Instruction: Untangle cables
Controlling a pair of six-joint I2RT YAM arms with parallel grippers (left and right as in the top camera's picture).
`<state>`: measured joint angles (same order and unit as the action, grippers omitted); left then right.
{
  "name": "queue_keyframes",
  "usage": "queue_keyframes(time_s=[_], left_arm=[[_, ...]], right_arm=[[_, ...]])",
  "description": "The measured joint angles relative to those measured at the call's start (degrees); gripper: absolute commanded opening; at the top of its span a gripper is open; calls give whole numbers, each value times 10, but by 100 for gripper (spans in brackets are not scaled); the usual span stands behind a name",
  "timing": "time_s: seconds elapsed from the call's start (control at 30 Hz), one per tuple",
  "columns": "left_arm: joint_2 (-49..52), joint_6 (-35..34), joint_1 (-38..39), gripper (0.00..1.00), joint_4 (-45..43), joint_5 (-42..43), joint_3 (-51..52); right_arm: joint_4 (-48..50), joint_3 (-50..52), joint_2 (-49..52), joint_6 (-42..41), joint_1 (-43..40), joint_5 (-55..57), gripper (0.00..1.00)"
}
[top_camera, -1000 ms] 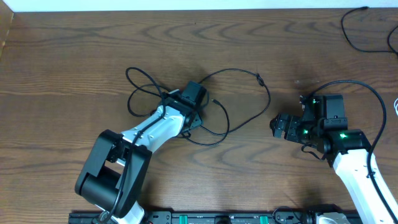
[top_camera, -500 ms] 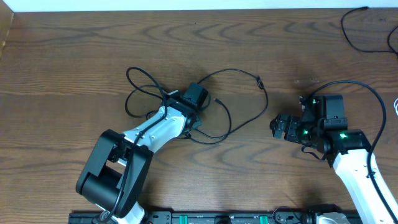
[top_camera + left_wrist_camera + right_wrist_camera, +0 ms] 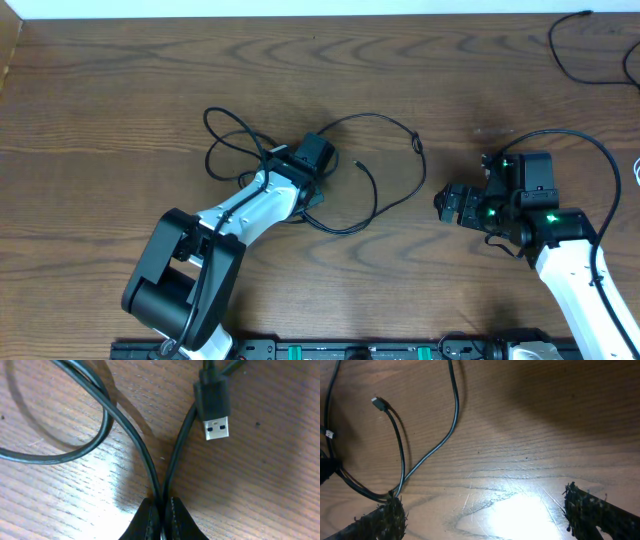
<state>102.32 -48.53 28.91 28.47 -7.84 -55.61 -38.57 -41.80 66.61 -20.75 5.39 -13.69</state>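
Thin black cables (image 3: 385, 118) lie tangled mid-table, with loops (image 3: 228, 145) to the left and a long arc sweeping right. My left gripper (image 3: 308, 172) sits over the tangle's middle. In the left wrist view it (image 3: 161, 506) is shut on two black cable strands (image 3: 170, 467) that run side by side into the jaws. A USB plug (image 3: 215, 410) lies just beyond them. My right gripper (image 3: 450, 205) hovers to the right of the arc, open (image 3: 492, 520), with only bare wood between its fingers. Its view shows a cable strand (image 3: 454, 410) and a small plug end (image 3: 377, 402).
A separate black cord (image 3: 575, 55) lies at the far right back corner. The right arm's own thick cable (image 3: 575, 138) arches over its wrist. The table's back edge (image 3: 300, 12) runs along the top, and a rail (image 3: 350, 350) lines the front.
My left gripper has shut on the two strands. The arc's right side and the small plug end shifted slightly. The right arm has not moved.
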Motion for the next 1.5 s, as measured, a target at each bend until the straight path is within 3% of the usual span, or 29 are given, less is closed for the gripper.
queue_keyframes(time_s=[0.27, 0.53, 0.97, 1.2, 1.27, 1.3, 1.4, 1.5], left_arm=[[-34, 83, -13, 7, 29, 21, -11], [-137, 138, -29, 8, 3, 40, -122], [-146, 172, -30, 7, -157, 140, -176], [-77, 192, -11, 8, -273, 259, -177], [-53, 199, 1, 9, -272, 275, -177], [-41, 203, 8, 13, -268, 280, -177], [-5, 215, 22, 44, -234, 284, -177], [11, 222, 24, 64, -156, 255, -177]], right_arm=[[0, 0, 0, 0, 0, 0, 99], [-7, 0, 0, 0, 0, 0, 99], [-8, 0, 0, 0, 0, 0, 99], [-12, 0, 0, 0, 0, 0, 99], [-20, 0, 0, 0, 0, 0, 99], [-27, 0, 0, 0, 0, 0, 99], [-41, 0, 0, 1, 0, 0, 99], [-47, 0, 0, 2, 0, 0, 99]])
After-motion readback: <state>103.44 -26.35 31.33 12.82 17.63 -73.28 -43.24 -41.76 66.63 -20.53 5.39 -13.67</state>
